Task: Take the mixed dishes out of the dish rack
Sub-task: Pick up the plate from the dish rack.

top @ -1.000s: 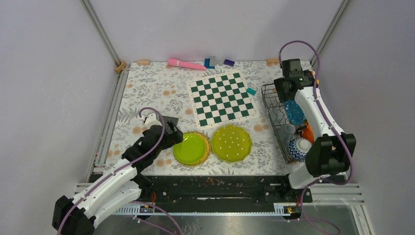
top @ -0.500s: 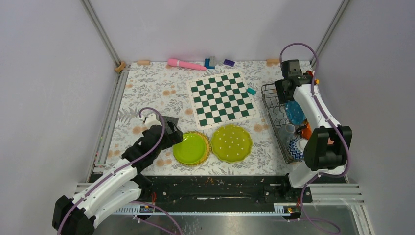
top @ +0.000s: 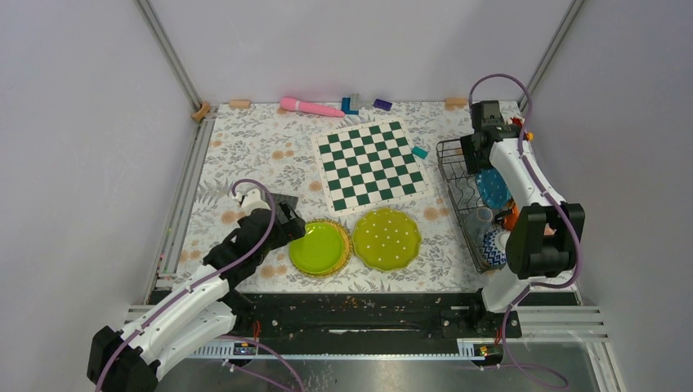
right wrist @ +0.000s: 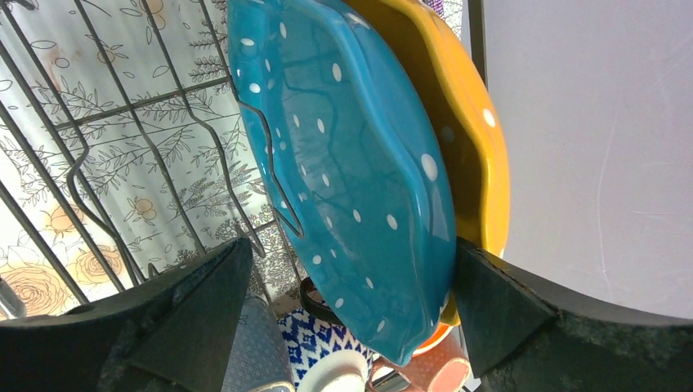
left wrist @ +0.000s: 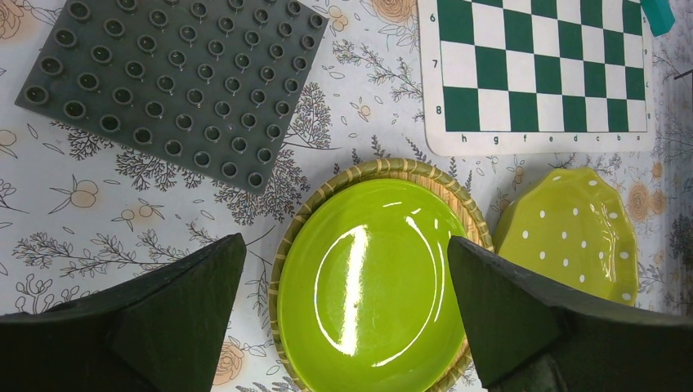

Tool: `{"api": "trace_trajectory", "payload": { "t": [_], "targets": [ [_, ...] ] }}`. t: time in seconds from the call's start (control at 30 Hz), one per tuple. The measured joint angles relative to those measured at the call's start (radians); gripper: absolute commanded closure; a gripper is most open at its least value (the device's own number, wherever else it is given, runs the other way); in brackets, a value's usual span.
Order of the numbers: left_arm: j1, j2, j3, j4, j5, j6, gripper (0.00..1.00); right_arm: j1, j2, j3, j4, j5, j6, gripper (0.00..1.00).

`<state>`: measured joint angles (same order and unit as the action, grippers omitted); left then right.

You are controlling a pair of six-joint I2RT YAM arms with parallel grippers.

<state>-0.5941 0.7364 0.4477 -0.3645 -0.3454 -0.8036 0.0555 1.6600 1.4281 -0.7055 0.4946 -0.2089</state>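
Observation:
The dish rack [top: 454, 189] stands at the table's right edge; its wires [right wrist: 91, 159] fill the right wrist view. A teal dotted plate [top: 493, 186] [right wrist: 351, 163] stands upright in it against an orange-yellow scalloped plate [right wrist: 462, 122]. Below are a blue patterned bowl [top: 493, 247] [right wrist: 323, 339], a white cup [right wrist: 339, 371] and an orange cup [right wrist: 437, 371]. My right gripper [top: 476, 158] [right wrist: 351, 261] is open, its jaws on either side of the teal plate's rim. My left gripper [top: 296, 227] [left wrist: 347, 261] is open above a lime-green plate [top: 319, 247] [left wrist: 368, 278]. A yellow-green dotted plate [top: 386, 238] [left wrist: 568, 237] lies beside it.
A green-and-white chessboard [top: 372, 163] [left wrist: 539, 65] lies mid-table. A grey studded baseplate [top: 283, 202] [left wrist: 172, 82] lies left of the plates. A pink toy [top: 309, 106] and small blocks [top: 353, 104] lie along the back edge. A teal block [top: 419, 152] lies by the rack.
The right arm's elbow has swung slightly left and its gripper has settled a little closer over the teal plate. The left arm has not moved.

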Motion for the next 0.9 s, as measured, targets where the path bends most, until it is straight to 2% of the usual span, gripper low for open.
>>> {"api": "trace_trajectory", "payload": {
  "t": [0.27, 0.47, 0.6, 0.9],
  "targets": [
    [0.0, 0.0, 0.0, 0.0, 0.0, 0.002, 0.01, -0.016, 0.058, 0.011, 0.0, -0.01, 0.0, 0.12],
    [0.0, 0.0, 0.0, 0.0, 0.0, 0.002, 0.01, -0.02, 0.094, 0.026, -0.016, -0.027, 0.002, 0.21],
    [0.0, 0.0, 0.0, 0.0, 0.0, 0.002, 0.01, -0.02, 0.095, 0.03, -0.019, -0.035, 0.005, 0.31],
    [0.0, 0.0, 0.0, 0.0, 0.0, 0.002, 0.01, -0.021, 0.095, 0.04, -0.026, -0.034, 0.007, 0.66]
  ]
}}
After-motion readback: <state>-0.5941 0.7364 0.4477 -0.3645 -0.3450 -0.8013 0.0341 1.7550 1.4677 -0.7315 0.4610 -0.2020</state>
